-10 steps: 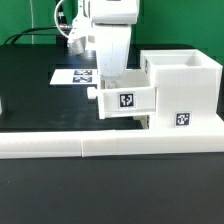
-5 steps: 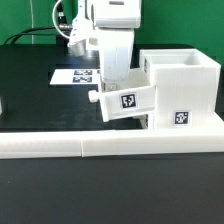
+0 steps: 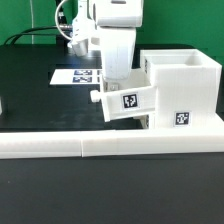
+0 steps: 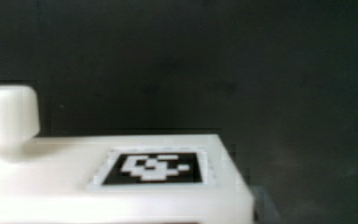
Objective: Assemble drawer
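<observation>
The white casing (image 3: 185, 90) stands upright at the exterior view's right, with a tag on its front. One white tray (image 3: 125, 103) with a tag hangs at the casing's left side, tilted so that its end toward the casing is higher, and its knob end points left. My gripper (image 3: 113, 80) reaches down onto the tray's wall and is shut on it. The fingers are partly hidden by the tray. The wrist view shows the tray's tagged face (image 4: 158, 167) and knob (image 4: 2, 115) over the black table. I cannot make out a second tray.
The marker board (image 3: 72, 75) lies flat behind the arm. Long low white border bars (image 3: 90, 148) run along the front edge. Black table surface (image 3: 35, 105) spreads to the exterior view's left.
The held tray has gone from level to tilted, its knob end dipping. It has barely moved in the last half second.
</observation>
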`<state>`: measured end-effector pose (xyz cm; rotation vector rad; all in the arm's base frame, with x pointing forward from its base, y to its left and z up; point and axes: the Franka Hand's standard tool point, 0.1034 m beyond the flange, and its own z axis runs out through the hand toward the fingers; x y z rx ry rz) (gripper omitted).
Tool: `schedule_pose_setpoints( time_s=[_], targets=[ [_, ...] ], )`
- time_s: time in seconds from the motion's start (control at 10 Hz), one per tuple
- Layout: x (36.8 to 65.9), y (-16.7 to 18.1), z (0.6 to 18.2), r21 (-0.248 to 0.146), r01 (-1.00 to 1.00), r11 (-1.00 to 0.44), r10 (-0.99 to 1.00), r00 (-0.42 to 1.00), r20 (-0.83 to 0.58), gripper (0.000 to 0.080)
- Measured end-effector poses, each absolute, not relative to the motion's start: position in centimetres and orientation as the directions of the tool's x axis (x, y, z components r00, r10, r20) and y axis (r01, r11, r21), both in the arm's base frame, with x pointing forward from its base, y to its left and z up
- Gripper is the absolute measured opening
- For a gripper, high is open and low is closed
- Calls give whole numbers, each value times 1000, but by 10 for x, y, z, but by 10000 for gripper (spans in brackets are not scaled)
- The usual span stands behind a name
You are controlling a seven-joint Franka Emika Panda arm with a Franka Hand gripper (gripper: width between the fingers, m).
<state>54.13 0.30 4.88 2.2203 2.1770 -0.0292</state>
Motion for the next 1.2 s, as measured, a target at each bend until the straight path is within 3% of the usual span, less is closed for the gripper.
schedule_pose_setpoints(
  time_s=[0.1,0.3,1.2],
  targets=[
    [542,4,49,17,1000,-13,999,14,-40,44],
    [545,3,49,70,998,9,999,-6,-44,44],
    [548,4,51,80,997,7,998,-2,-66,44]
  ],
)
